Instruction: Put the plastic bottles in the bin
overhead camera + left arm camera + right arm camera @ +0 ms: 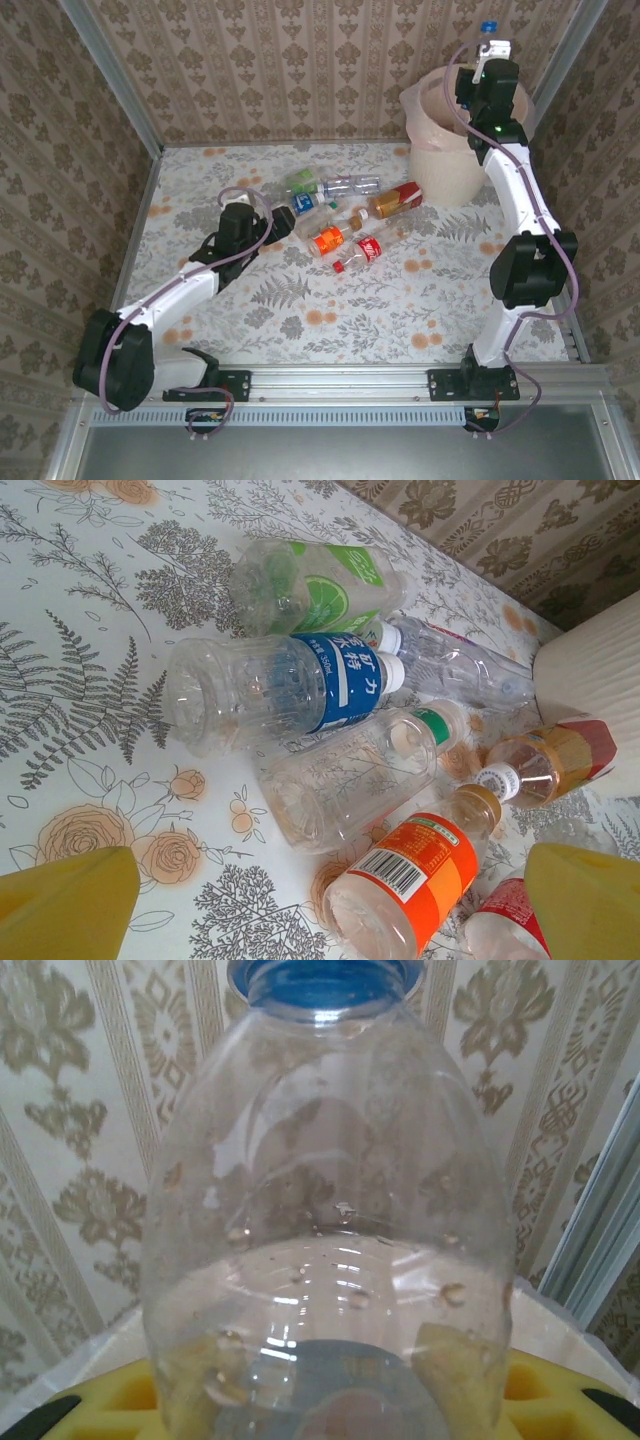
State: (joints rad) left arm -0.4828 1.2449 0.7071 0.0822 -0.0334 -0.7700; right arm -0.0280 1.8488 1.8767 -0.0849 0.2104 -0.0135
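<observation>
Several plastic bottles lie in a cluster mid-table: green-labelled (320, 585), blue-labelled (280, 685), a clear one with a green cap (350, 775), orange-labelled (405, 880), red-labelled (365, 250) and an amber one (550, 760). My left gripper (283, 220) is above the table at the cluster's left edge. It is open, and its yellow fingers (70, 905) are around nothing. The cream bin (450, 140) stands at the back right. My right gripper (489, 52) is raised above the bin, shut on a clear blue-capped bottle (325, 1210) that stands upright.
Patterned walls enclose the table on the left, back and right, and the bin stands close to the back right corner. The bin's side (600, 670) is just beyond the bottle cluster. Floral tablecloth lies bare in front of the bottles (380, 310).
</observation>
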